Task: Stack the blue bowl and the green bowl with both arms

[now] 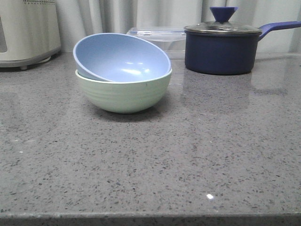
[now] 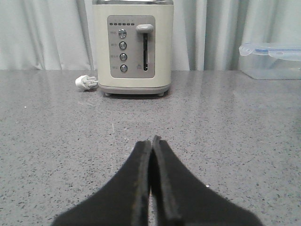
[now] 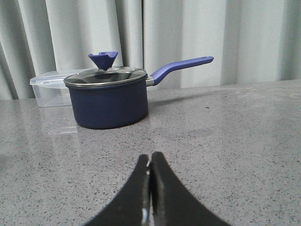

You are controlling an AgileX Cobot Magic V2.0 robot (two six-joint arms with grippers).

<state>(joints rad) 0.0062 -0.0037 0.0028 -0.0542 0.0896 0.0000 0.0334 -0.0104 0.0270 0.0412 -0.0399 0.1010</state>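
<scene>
Fingers [image 2: 151, 146] pressed together; blue bowl [image 1: 121, 57] hides green bowl [image 1: 123, 92] interior

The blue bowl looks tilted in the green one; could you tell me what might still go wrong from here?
1. The blue bowl sits tilted inside the green bowl, one rim edge riding high, so a knock might make it rock or slide out.
2. Both grippers (left, right) are shut and off the bowls, so neither could steady it.
</scene>
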